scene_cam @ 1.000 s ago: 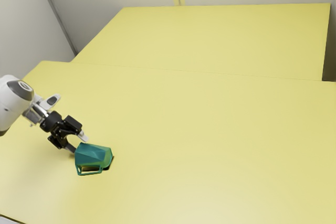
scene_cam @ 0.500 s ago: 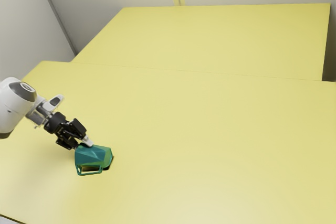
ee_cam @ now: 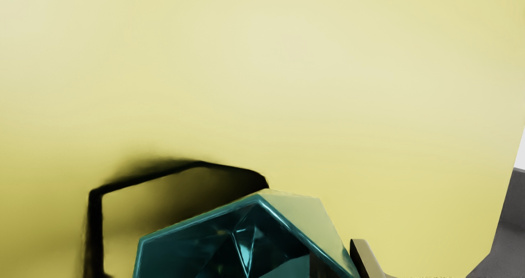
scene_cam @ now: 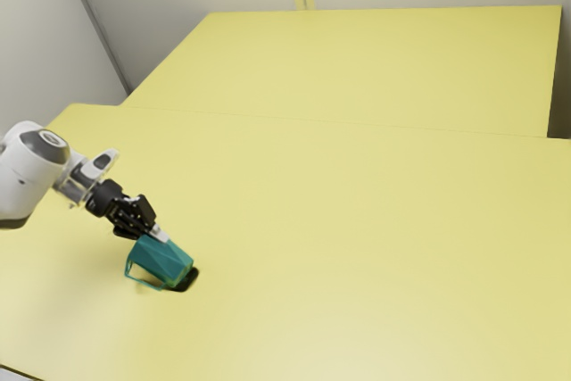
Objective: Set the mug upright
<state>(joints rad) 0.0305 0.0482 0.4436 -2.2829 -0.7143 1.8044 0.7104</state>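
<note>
Mug (scene_cam: 164, 259) tipped up w/ pincer (scene_cam: 153, 236); wrist: mug int. (ee_cam: 221, 251); ext.: handle (scene_cam: 128, 267)

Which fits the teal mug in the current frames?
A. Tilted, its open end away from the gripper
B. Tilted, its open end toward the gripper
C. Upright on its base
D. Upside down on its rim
B: the exterior view shows the mug leaning, its upper end at the gripper, and the wrist view looks into its open mouth.
</note>
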